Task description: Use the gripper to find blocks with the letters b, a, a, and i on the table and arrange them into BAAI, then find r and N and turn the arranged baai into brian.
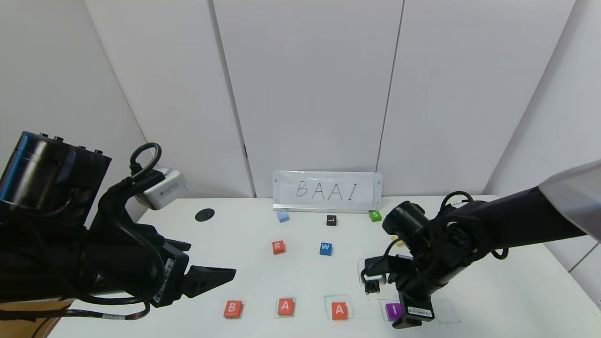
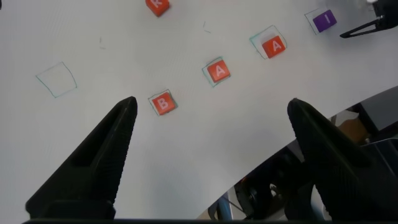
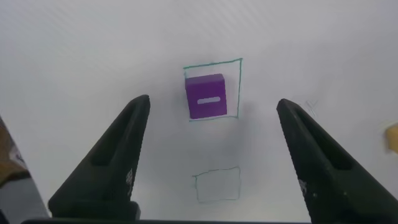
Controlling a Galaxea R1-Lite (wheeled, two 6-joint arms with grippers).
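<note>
On the white table [image 1: 493, 291], a front row reads orange-red B [image 1: 233, 309], A [image 1: 285, 306], A [image 1: 339, 310] and purple I [image 1: 392, 310]. My right gripper [image 1: 413, 313] hangs just above and beside the I, partly covering it. In the right wrist view the gripper [image 3: 212, 104] is open and the I [image 3: 205, 96] lies free inside a green outline, touching neither finger. The orange-red R [image 1: 278, 247] lies mid-table. My left gripper [image 1: 211, 277] hovers open and empty left of the B [image 2: 163, 103]. I cannot read an N on any block.
A BAAI sign [image 1: 327, 190] stands at the back. Before it lie a light-blue block [image 1: 282, 216], a black L [image 1: 331, 220] and a green S [image 1: 374, 216]. A blue W [image 1: 326, 248] sits beside the R. A black disc [image 1: 204, 214] is back left. An empty green outline [image 3: 216, 185] lies right of the I.
</note>
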